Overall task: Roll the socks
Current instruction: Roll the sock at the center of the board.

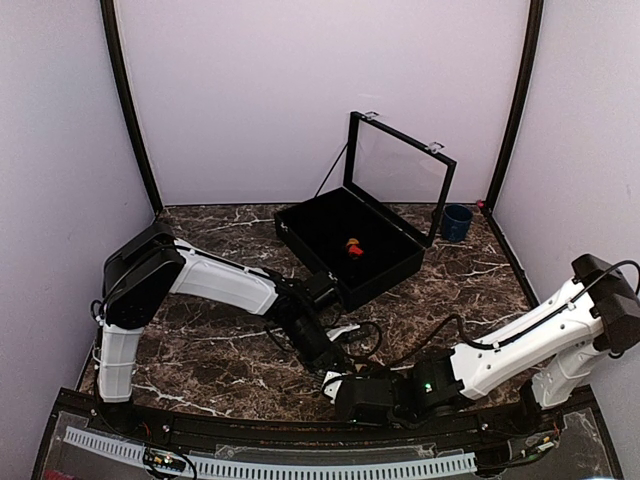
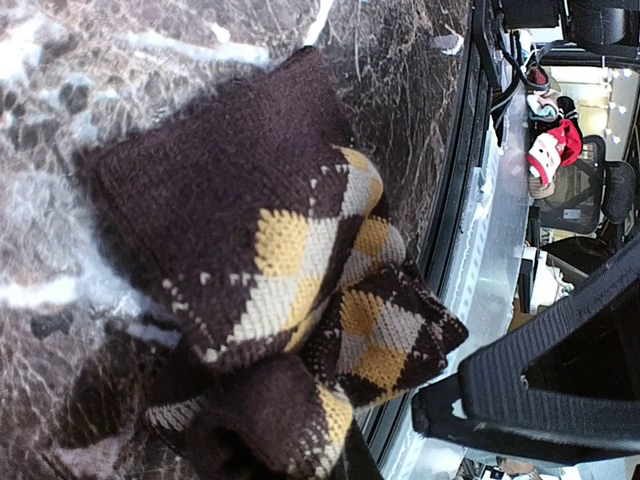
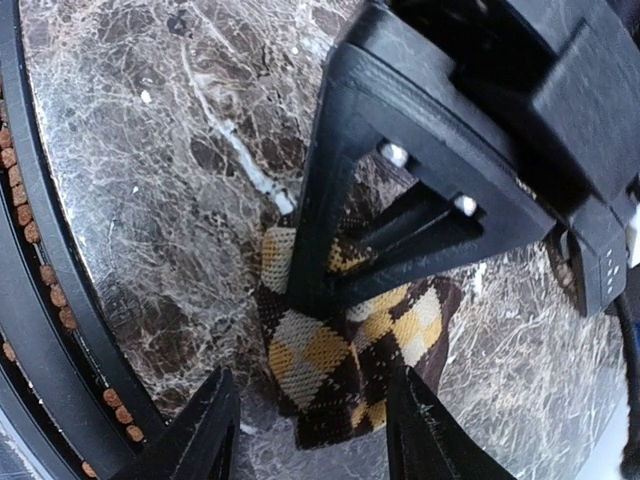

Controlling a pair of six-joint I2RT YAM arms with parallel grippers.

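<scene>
Pinching the tan-diamond sock [image 2: 270, 260], the left gripper [image 3: 305, 290] is closed almost fully. Its tip is set into the fabric at the sock's upper left edge in the right wrist view. The cloth bunches up at the bottom of the left wrist view. The sock lies folded over itself on the marble table [image 3: 130, 200], close to the black rail at the table's near edge. The right gripper [image 3: 315, 425] stands open and holds nothing. Its two fingers [image 3: 210, 430] rise from the bottom of its own view with the sock's loose end between them. In the upper middle of the overhead view, a small red-and-orange bundle [image 1: 353, 247] sits inside an open black case [image 1: 385, 280], well apart from both grippers.
</scene>
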